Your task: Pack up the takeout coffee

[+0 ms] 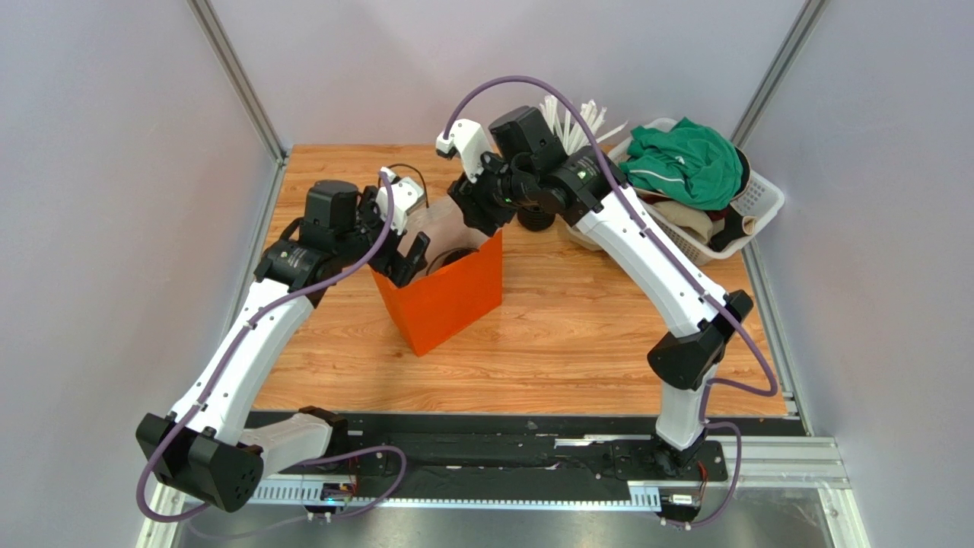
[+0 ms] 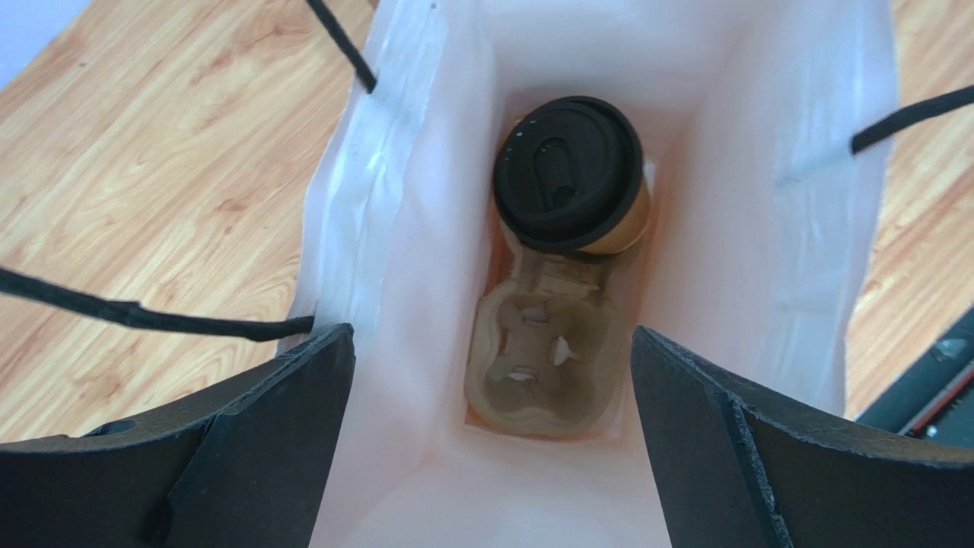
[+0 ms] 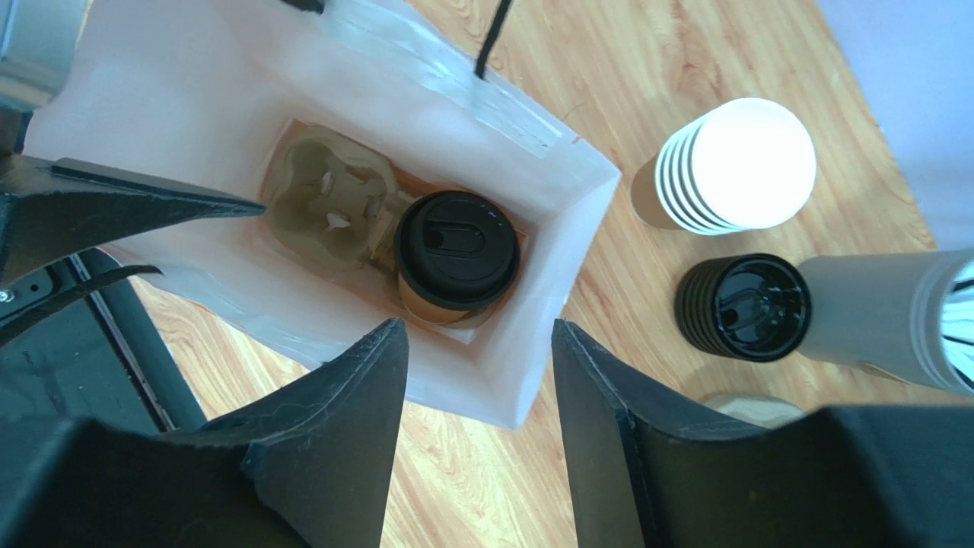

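The takeout coffee (image 2: 568, 171), a tan cup with a black lid, stands upright inside the orange bag (image 1: 446, 299). It sits in one pocket of a brown pulp cup carrier (image 2: 549, 365) at the bag's bottom. The right wrist view shows the coffee (image 3: 457, 251) beside the carrier's vacant pocket (image 3: 326, 206). My left gripper (image 2: 492, 343) hangs wide open over the near end of the bag's mouth, clasping nothing. My right gripper (image 3: 478, 331) is open above the bag's other end, off the cup, with nothing between its fingers.
A stack of lidless paper cups (image 3: 732, 166) and a stack of black lids (image 3: 743, 306) stand on the wood table beside the bag, next to a grey cylinder (image 3: 880, 320). A white basket (image 1: 760, 200) of clothes sits at the back right.
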Robot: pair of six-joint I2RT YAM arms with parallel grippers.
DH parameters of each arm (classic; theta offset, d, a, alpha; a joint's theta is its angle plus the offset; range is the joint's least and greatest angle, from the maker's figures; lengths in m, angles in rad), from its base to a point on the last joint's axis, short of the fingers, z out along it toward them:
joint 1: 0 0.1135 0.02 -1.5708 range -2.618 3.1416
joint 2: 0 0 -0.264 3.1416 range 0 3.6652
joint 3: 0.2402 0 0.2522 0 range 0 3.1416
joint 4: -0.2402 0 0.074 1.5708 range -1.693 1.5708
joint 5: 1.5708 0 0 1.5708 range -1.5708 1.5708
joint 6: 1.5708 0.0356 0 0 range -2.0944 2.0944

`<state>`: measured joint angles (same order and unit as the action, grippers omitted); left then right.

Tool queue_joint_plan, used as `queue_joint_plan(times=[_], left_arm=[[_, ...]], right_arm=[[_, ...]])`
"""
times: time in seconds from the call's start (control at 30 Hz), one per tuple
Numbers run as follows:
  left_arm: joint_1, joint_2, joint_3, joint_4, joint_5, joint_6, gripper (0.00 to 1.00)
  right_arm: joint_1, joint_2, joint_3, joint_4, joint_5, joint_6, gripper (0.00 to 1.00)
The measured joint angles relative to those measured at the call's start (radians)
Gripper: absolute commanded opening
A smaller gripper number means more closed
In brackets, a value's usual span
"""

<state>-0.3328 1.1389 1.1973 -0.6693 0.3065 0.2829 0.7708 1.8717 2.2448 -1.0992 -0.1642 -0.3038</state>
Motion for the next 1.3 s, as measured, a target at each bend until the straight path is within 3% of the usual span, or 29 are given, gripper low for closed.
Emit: queue_joint_plan(times=[0.37,0.67,1.0,1.2,1.3], left_arm=[[0.000,0.000,0.012,-0.068,0.195,0.039,0.99],[0.002,-0.011,0.124,-0.175,0.351,0.098,0.99],[0.045,-0.060,0.187,-0.213,0.335,0.113,0.99],[0.093,-0.083,0.187,-0.212,0.283,0.108,0.99],[0.122,-0.099,0.187,-0.212,0.256,0.105,0.99]], right_arm=[[-0.050,-0.042,-0.030,0.076,0.072,0.050,0.53],[-0.108,-0.024,-0.110,0.092,0.034,0.091,0.52],[-0.105,0.003,-0.113,0.097,-0.062,0.109,0.50],[-0.105,0.051,-0.112,0.103,-0.074,0.117,0.40],[-0.105,0.077,-0.109,0.102,-0.072,0.125,0.28]])
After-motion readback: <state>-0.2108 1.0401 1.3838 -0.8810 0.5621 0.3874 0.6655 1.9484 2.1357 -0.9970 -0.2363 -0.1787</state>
